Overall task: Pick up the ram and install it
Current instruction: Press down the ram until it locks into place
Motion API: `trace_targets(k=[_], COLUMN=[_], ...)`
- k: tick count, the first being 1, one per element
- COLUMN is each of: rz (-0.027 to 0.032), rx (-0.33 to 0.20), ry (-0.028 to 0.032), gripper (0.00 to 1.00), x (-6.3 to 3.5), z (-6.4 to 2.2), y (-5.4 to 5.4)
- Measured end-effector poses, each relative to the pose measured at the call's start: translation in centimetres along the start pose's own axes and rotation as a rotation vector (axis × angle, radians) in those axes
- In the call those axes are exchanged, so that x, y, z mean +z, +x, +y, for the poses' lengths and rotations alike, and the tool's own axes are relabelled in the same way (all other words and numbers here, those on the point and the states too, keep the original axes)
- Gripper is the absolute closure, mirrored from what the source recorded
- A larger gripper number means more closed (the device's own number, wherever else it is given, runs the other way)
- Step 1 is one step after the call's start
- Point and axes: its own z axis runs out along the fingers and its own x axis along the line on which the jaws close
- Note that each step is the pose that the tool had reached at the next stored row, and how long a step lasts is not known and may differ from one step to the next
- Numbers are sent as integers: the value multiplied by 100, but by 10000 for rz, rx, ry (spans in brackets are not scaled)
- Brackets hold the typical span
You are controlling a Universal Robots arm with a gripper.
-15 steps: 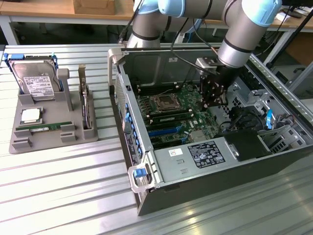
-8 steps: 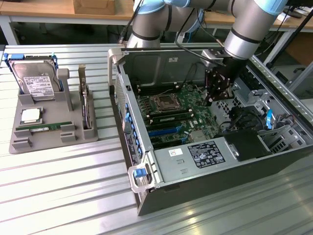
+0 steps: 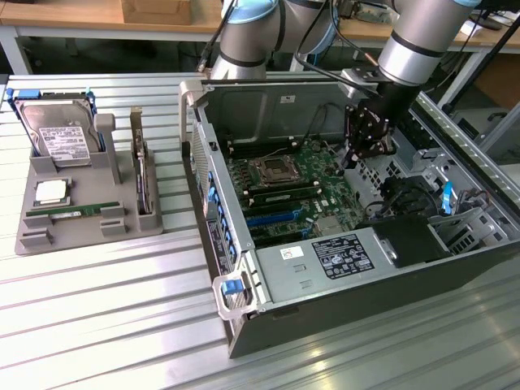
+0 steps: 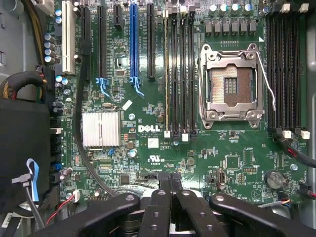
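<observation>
Green and thin, the ram (image 3: pixel 71 211) lies flat in the grey holder tray (image 3: pixel 32 236) at the exterior view's left, its long axis running across the tray's front. Between it and the arm stand an upright card (image 3: pixel 140 166) and the open computer case (image 3: pixel 213 203) wall. Well apart, at the right, the tool (image 3: pixel 367 140) hangs over the motherboard (image 4: pixel 148 128), fingers (image 4: pixel 170 197) pressed together, gripping nothing.

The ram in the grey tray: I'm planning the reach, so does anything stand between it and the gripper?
Yes. The gripper hangs shut inside the open computer case; its side wall rises between the gripper and the ram, which lies flat in the tray outside.
</observation>
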Motion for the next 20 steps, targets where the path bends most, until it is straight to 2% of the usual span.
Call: trace_targets(k=[8, 20], rz=[2, -16], rx=[13, 333], ry=[0, -17], gripper=[89, 89], x=[-1, -1], z=[0, 0], y=[0, 0])
